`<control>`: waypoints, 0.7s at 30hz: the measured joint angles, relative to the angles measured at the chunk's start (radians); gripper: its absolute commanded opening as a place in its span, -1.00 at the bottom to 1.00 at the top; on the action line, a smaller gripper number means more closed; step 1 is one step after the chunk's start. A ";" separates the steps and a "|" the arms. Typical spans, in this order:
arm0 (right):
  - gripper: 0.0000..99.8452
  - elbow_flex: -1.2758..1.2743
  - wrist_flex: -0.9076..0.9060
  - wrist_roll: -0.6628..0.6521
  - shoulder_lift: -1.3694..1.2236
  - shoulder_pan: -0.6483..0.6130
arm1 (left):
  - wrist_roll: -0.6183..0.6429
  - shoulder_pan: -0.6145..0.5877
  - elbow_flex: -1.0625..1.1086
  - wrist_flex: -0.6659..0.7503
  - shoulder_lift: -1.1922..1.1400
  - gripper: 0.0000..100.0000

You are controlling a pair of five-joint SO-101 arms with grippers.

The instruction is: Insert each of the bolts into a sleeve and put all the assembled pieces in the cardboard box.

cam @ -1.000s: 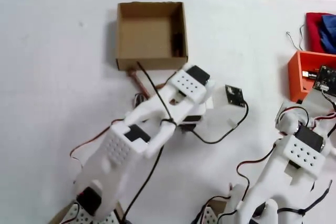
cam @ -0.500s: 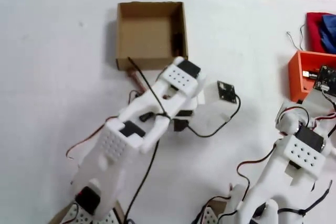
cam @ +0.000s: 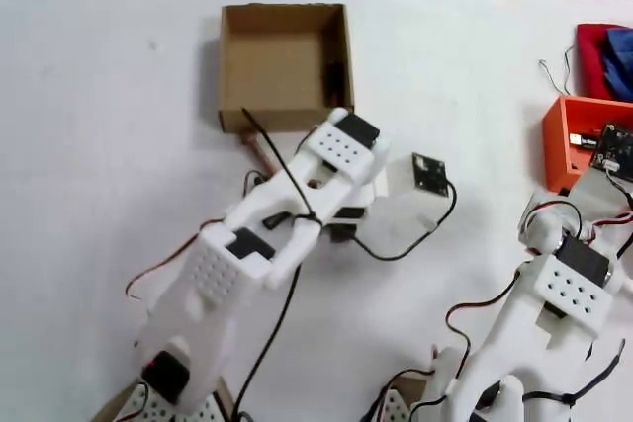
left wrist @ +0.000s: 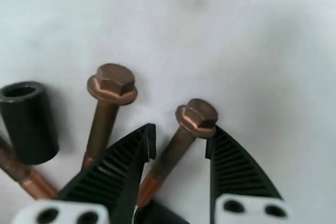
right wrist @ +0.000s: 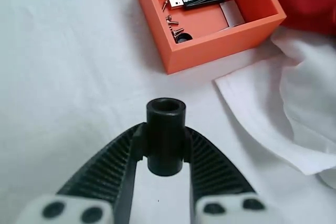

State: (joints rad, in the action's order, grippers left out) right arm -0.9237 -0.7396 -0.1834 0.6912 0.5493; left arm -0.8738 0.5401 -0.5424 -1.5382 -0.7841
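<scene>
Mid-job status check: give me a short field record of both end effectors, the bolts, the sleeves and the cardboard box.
left end effector: open, fingers either side of a bolt lying on the table
second bolt: lying free beside the first
loose sleeve: on the table next to the second bolt
right end effector: shut on a sleeve, held upright, near the orange box
cardboard box: open, a dark item inside, too small to identify
</scene>
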 measured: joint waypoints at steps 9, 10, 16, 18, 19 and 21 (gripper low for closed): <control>-0.96 0.000 0.000 0.000 0.000 0.000 | 0.000 0.005 0.000 0.014 0.000 -0.79; -0.96 0.000 0.000 0.000 0.000 0.000 | 0.000 0.005 0.000 0.014 0.000 -0.88; -0.96 0.000 0.000 0.000 0.000 0.000 | 0.000 0.009 0.002 0.017 0.000 -0.95; -0.96 0.000 0.000 0.000 0.000 0.000 | 0.000 0.009 0.002 0.020 0.000 -0.95; -0.96 0.000 0.000 0.000 0.000 0.000 | 0.000 0.009 0.002 0.020 0.000 -0.95; -0.96 0.000 0.000 0.000 0.000 0.000 | 0.000 0.009 0.002 0.021 0.000 -0.95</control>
State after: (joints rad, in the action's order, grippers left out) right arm -0.9237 -0.7396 -0.1834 0.6912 0.5493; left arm -0.8738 0.5493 -0.5409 -1.5167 -0.7841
